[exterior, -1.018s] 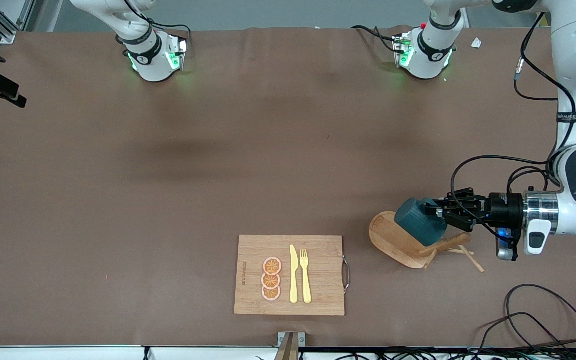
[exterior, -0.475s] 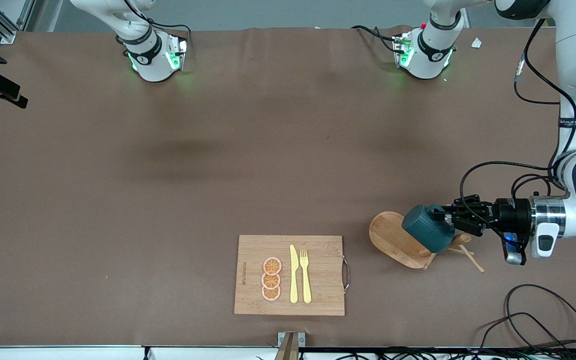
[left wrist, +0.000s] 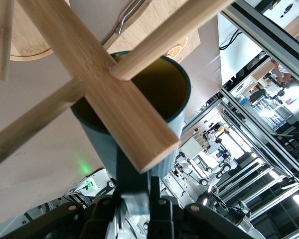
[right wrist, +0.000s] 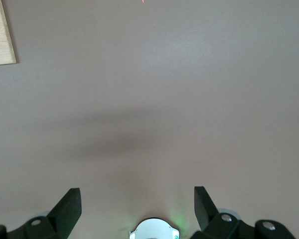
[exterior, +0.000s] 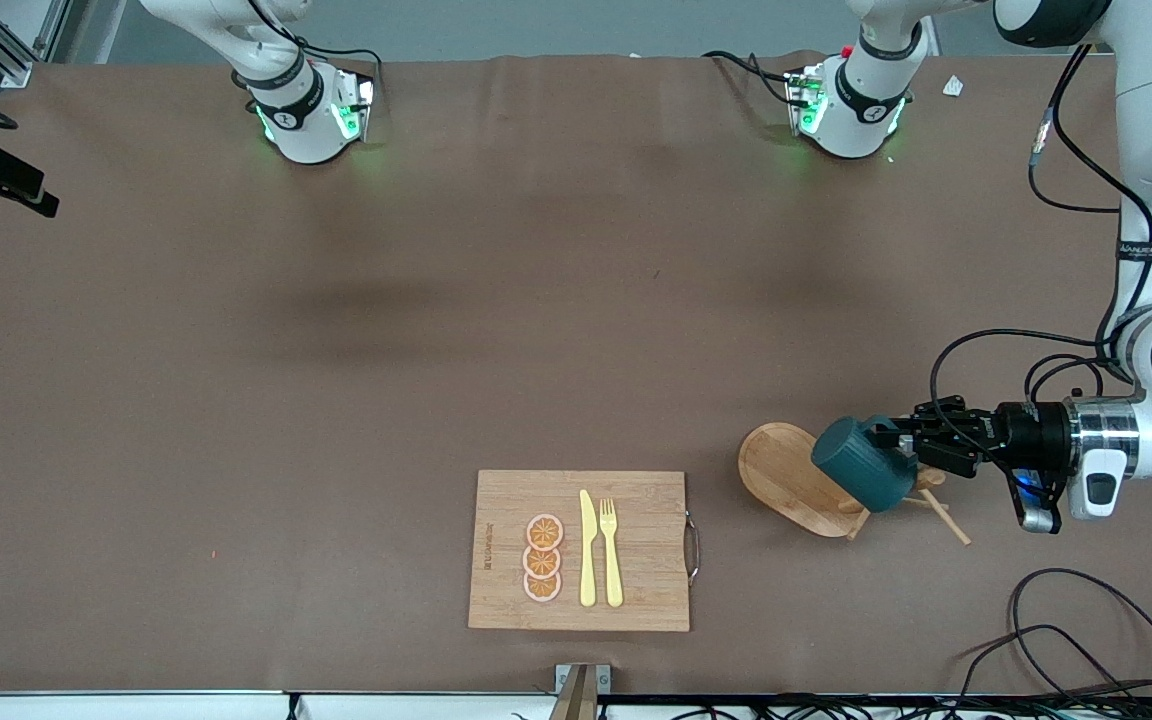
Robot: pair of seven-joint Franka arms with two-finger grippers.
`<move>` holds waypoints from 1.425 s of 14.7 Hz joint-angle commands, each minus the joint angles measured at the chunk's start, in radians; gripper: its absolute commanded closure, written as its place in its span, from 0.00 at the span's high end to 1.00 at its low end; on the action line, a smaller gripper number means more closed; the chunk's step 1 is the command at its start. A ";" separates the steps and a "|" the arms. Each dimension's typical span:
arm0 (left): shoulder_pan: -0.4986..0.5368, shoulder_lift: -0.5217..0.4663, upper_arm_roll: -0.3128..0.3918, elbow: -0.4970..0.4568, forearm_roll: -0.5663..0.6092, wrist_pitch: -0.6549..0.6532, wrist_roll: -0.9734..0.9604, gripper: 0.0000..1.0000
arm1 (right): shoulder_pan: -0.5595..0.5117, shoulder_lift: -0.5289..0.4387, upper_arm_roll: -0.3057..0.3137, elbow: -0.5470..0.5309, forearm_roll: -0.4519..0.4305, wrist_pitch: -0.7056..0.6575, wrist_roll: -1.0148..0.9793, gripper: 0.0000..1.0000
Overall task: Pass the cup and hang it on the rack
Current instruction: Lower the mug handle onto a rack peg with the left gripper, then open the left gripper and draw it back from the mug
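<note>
My left gripper [exterior: 902,441] is shut on the dark teal cup [exterior: 864,463] and holds it on its side over the wooden rack [exterior: 786,476], against the rack's post and pegs. In the left wrist view the gripper [left wrist: 139,199] grips the cup [left wrist: 102,144] at its handle side. The cup's mustard-yellow inside faces the rack's post [left wrist: 114,94], and a thin peg [left wrist: 169,35] crosses its mouth. My right gripper [right wrist: 137,204] is open and empty over bare table near its own base; it waits and shows at the left edge of the front view.
A bamboo cutting board [exterior: 506,500] with a yellow knife [exterior: 587,550], a fork [exterior: 612,550] and orange slices [exterior: 542,560] lies nearer the front camera, toward the right arm's end from the rack. Loose cables [exterior: 1086,630] lie near the table's front edge.
My left gripper has carried the cup across the rack's base toward its post and pegs, and a little lower. The right arm has not moved.
</note>
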 commanded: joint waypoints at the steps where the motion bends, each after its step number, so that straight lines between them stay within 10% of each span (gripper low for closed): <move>1: 0.006 -0.001 -0.005 -0.001 -0.024 -0.013 -0.001 0.63 | -0.002 -0.012 0.002 -0.014 0.005 0.014 -0.010 1.00; 4: 0.004 -0.006 -0.005 0.002 -0.023 -0.012 -0.009 1.00 | -0.001 -0.014 0.002 -0.015 0.007 0.023 -0.010 1.00; 12: -0.006 -0.145 -0.004 0.013 0.090 -0.012 -0.256 1.00 | 0.001 -0.014 0.004 -0.020 0.008 0.023 -0.010 1.00; 21: -0.005 -0.372 -0.161 0.033 0.737 -0.013 -0.129 1.00 | 0.002 -0.014 0.002 -0.021 0.008 0.020 -0.011 1.00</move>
